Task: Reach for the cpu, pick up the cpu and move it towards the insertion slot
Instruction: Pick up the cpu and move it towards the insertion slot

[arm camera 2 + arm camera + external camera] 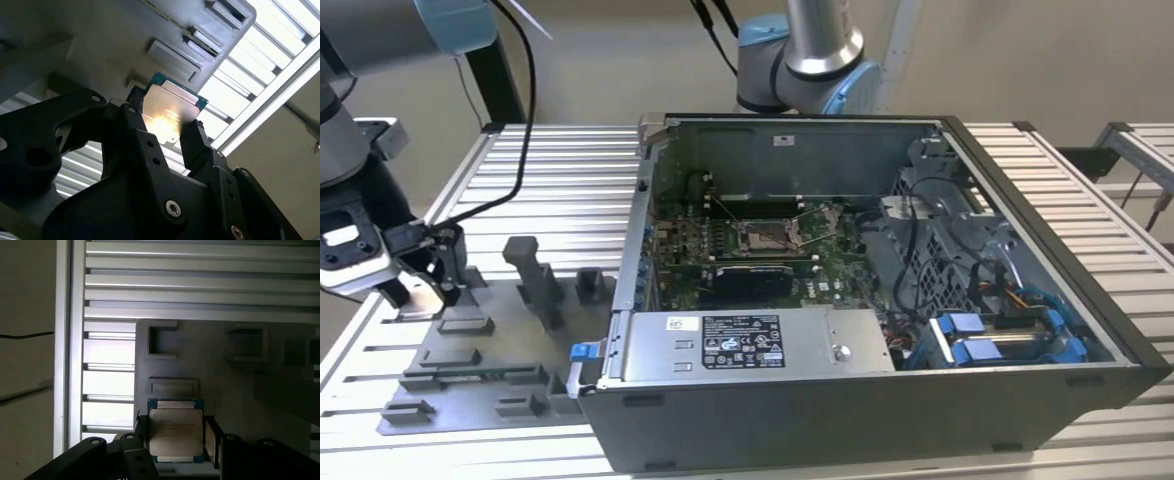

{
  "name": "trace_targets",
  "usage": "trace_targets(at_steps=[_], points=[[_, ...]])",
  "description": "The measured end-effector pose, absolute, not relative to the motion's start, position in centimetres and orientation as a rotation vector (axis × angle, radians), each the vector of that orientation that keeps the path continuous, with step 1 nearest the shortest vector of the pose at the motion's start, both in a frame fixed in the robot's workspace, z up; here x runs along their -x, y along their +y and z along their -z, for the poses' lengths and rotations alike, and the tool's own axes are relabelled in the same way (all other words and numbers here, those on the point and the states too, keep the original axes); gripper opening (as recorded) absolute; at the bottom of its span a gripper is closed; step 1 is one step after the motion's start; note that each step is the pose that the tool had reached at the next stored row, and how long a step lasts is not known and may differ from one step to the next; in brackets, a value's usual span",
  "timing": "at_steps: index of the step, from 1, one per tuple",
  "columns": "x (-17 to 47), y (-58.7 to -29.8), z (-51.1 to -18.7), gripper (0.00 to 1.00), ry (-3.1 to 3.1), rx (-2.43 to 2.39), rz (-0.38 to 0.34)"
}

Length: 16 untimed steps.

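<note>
The cpu (175,431) is a flat square chip with a pale silvery top and a thin teal edge. It sits between the two black fingers (141,436) of my gripper (175,436), which press on its opposite sides. The second wrist view shows the same grip, with the cpu (167,107) bright between the gripper (165,121) fingers. It is just over the grey fixture plate (220,390). In the exterior view my gripper (424,292) is low over the fixture plate (474,385) at the view's left. The insertion slot (767,235), a silver-framed socket, lies inside the open computer case, far to the right of the gripper.
The open computer case (881,400) stands on the slatted metal table (560,170), with a power supply (747,345) along its near side. Tall grey fixture posts (534,275) stand between the gripper and the case wall. A second arm's base (801,60) rises behind the case.
</note>
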State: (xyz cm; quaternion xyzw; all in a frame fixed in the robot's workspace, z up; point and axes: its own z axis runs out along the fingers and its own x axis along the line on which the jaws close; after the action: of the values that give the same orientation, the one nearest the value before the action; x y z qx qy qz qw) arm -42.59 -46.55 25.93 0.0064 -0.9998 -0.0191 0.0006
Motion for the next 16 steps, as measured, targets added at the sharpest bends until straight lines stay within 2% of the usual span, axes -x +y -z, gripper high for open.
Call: trace_targets(at_steps=[16], points=[[42.59, -46.55, -26.84, 0.0, -3.14, -0.018, 0.06]])
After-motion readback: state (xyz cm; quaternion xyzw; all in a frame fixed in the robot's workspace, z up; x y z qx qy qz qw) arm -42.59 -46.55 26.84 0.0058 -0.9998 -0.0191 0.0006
